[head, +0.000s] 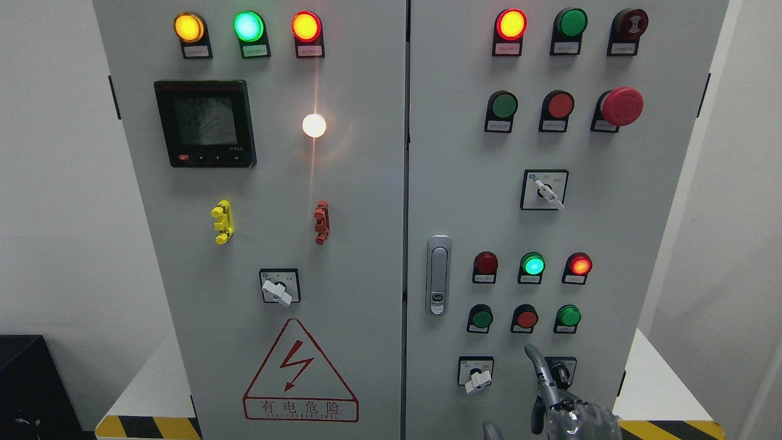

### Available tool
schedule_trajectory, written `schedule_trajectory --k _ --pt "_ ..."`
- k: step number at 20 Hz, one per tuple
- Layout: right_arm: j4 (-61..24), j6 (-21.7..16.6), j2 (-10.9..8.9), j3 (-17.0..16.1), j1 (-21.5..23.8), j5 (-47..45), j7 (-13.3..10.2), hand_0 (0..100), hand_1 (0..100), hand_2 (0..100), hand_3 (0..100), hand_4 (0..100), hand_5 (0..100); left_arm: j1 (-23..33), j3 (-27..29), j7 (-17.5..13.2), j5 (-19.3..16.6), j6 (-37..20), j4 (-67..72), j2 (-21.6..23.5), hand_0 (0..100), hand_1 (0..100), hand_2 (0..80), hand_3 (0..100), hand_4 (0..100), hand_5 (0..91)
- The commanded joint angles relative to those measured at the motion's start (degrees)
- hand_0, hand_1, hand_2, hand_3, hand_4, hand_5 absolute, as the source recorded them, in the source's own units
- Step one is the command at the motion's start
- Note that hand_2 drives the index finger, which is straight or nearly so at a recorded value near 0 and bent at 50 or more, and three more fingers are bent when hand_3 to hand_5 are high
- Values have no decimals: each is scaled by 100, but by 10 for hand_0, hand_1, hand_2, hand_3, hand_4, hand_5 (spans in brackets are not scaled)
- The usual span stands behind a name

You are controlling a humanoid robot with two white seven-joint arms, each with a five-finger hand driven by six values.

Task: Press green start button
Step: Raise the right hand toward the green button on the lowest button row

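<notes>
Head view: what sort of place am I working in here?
Likely an electrical or industrial control room: a grey double-door control cabinet with indicator lamps, a digital meter, and a high-voltage warning triangle.

R hand [565,406] low at bottom edge, one finger [537,366] extended up, rest curled.

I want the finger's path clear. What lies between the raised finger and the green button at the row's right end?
Head view: only bare grey panel lies between the right hand's raised finger and the round green push button.
</notes>
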Motion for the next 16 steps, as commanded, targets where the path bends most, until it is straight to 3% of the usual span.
schedule_trajectory --k 1,16 --pt "539 1 17 110 -325 76 11 319 313 0 891 886 1000 -132 0 -4 0 4 -158 0 120 556 0 0 0 0" --pt "1128 19 26 259 -729 76 11 344 312 0 893 882 1000 -132 0 -4 0 4 -158 0 120 556 0 0 0 0"
